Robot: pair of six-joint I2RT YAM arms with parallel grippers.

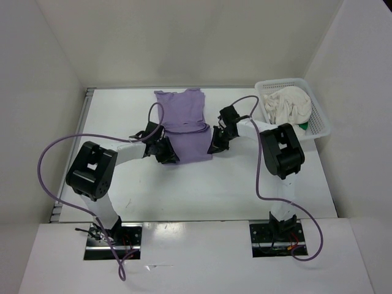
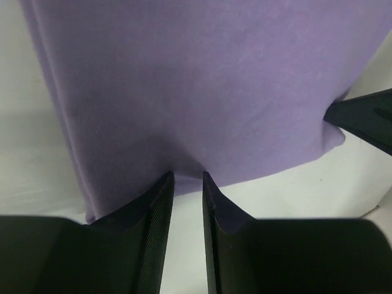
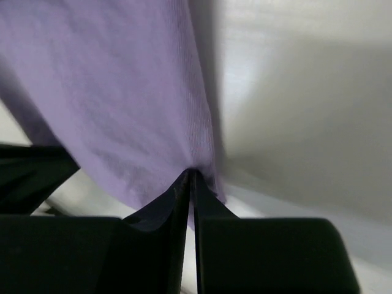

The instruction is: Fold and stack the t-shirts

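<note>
On table, lavender shirt, collar far.

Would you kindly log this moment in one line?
left pincer: mostly shut at lavender shirt hem | right pincer: shut on lavender shirt

**A:** What is concealed in the top view?

**B:** The near-left hem corner of the lavender t-shirt is covered by the left gripper. Only a sliver of the green t-shirt is seen under the cream t-shirt. The near-left corner of the basket is masked by the right arm.

**A:** And at the wrists?

**B:** The lavender cloth is cut off by the top edge in both views and blurred in the right one. Whether the hem is pinched between the left fingers cannot be told.
</note>
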